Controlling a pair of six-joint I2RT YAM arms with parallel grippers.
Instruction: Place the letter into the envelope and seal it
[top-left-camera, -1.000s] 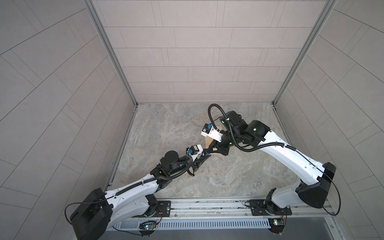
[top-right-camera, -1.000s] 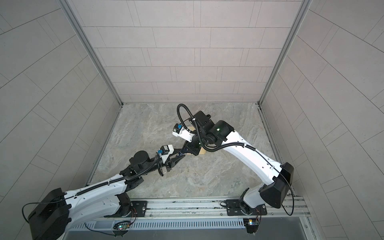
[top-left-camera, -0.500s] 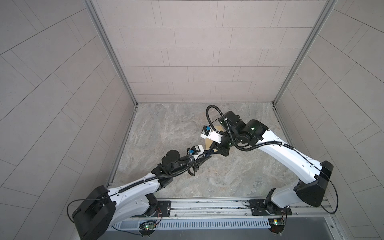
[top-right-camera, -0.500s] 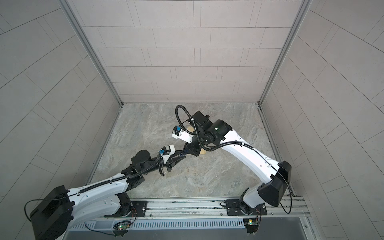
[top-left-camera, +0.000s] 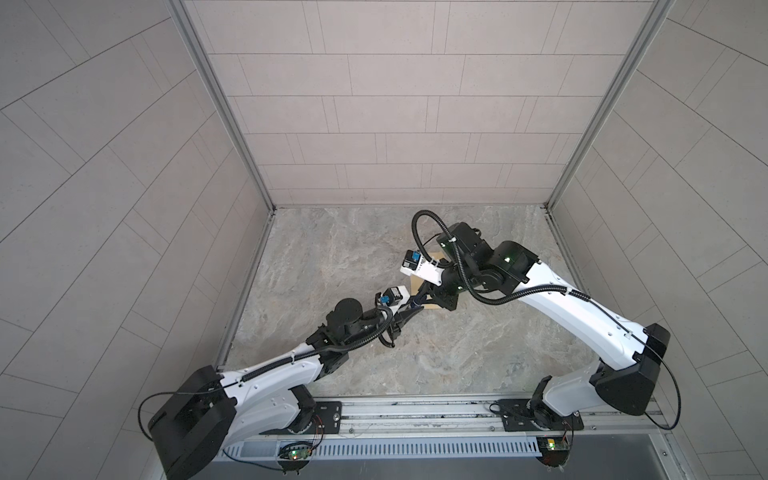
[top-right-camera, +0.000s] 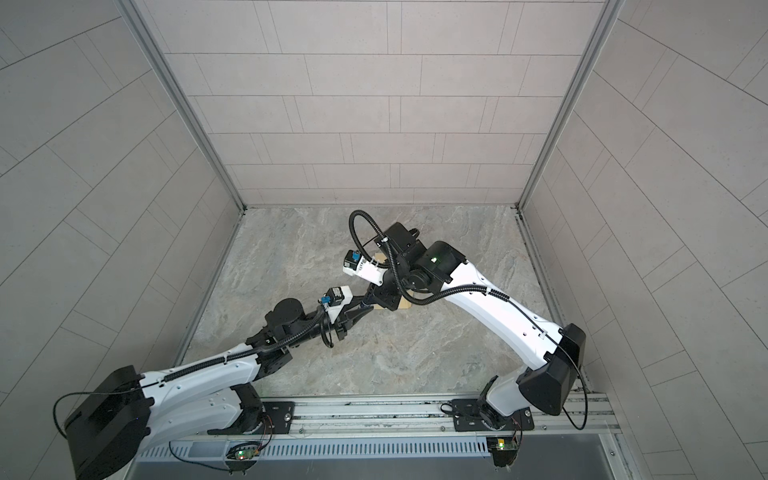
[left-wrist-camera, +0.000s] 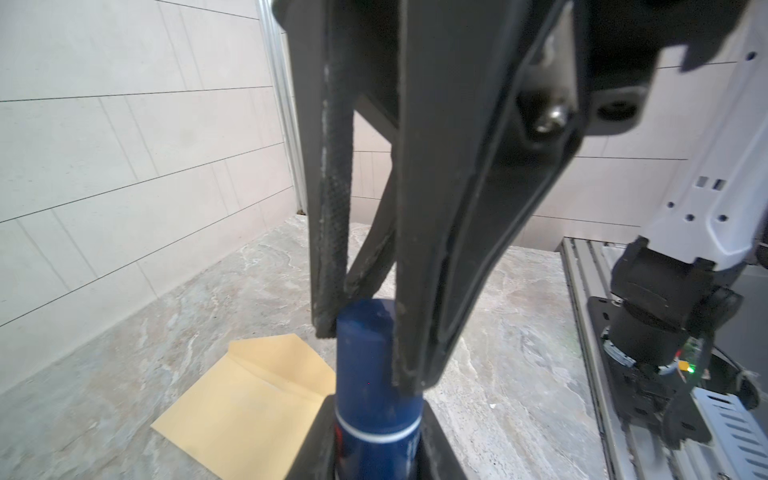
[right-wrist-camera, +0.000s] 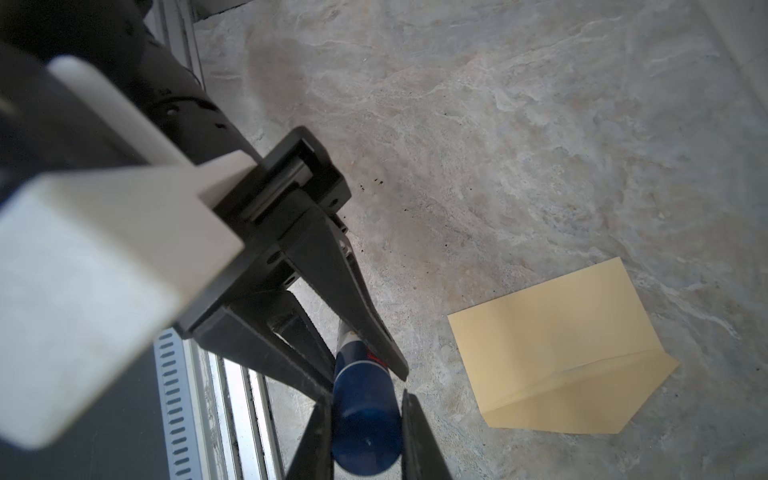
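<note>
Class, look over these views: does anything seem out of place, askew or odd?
Two grippers share one thing: the left gripper and right gripper both clamp the blue tube above the table. The envelope lies with its flap open, unsealed. A few dark specks dot the table.

The right gripper (right-wrist-camera: 365, 436) and left gripper (right-wrist-camera: 362, 372) clamp a blue tube (right-wrist-camera: 365, 415), perhaps glue, near the envelope (right-wrist-camera: 552, 349).

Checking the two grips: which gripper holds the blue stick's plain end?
The right gripper; the left gripper clamps the blue stick at its white-ringed end.
</note>
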